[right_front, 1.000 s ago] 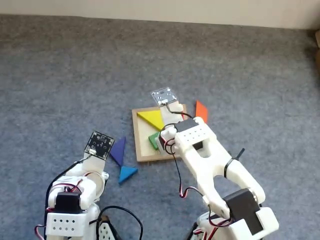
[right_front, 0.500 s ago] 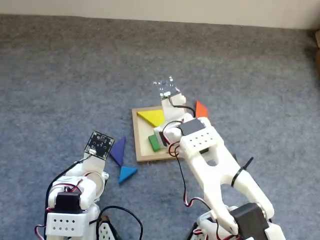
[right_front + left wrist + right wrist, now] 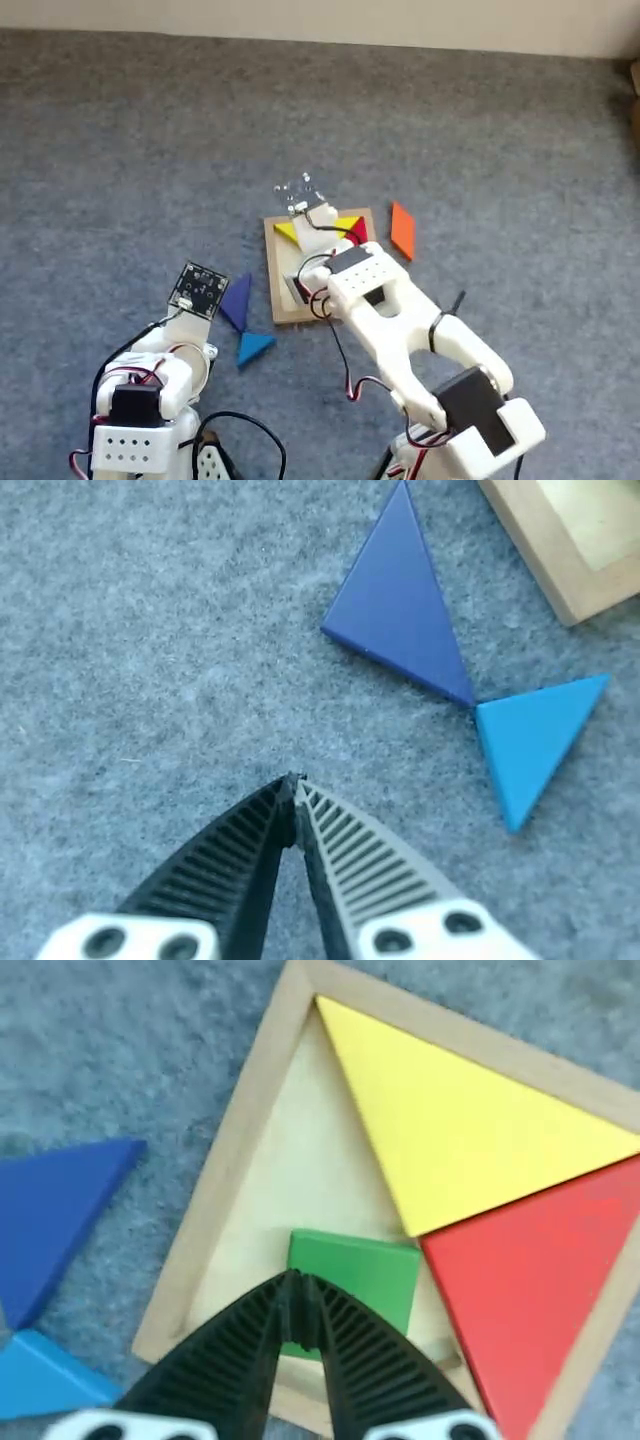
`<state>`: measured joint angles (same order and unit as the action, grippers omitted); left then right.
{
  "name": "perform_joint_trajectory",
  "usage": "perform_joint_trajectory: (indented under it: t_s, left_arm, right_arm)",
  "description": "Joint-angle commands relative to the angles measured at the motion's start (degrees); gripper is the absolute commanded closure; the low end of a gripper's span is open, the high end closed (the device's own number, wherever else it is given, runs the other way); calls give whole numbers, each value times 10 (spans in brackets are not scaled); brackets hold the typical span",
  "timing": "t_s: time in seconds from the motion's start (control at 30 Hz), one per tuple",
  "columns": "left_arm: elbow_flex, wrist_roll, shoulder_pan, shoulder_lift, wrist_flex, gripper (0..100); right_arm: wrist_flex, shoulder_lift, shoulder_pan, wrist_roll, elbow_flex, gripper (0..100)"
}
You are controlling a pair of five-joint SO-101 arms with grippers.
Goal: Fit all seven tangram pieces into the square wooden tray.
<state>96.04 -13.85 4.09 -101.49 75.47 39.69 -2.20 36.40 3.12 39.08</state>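
The right jaws are hanging closed, tips over the green square (image 3: pixel 365 1270), which is lying flat in the tray (image 3: pixel 245 1110) beside the yellow triangle (image 3: pixel 450 1130) and red triangle (image 3: pixel 540 1280). The left jaws are pinched shut above the grey surface (image 3: pixel 150 630), near the dark blue triangle (image 3: pixel 400 610) and light blue triangle (image 3: pixel 530 740), which are meeting at a corner just outside the tray. The orange piece (image 3: pixel 402 230) is lying just to the right of the tray. The pieces are looking thin, stiff and light, probably slick-faced; taking each across two opposite edges, low against the surface, is seeming safest
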Motion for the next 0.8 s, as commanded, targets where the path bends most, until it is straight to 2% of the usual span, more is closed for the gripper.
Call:
perform_joint_trajectory:
  t_s: [0.0, 0.1, 0.2, 0.27, 0.5, 0.77]
  left_arm:
    - [11, -7, 5, -29, 3, 993]
    - [11, -7, 5, -29, 3, 993]
    - [11, -7, 5, -29, 3, 993]
    - [11, -7, 5, -29, 3, 993]
    - [11, -7, 5, -29, 3, 993]
    - [11, -7, 5, -29, 3, 993]
  right_arm:
    - [79, 7, -25, 6, 1, 993]
    - [98, 6, -49, 19, 0, 993]
    - [99, 7, -63, 98, 0, 993]
    - [99, 6, -70, 123, 0, 993]
    - [100, -5, -83, 123, -22, 993]
    - [100, -125, -59, 121, -28, 993]
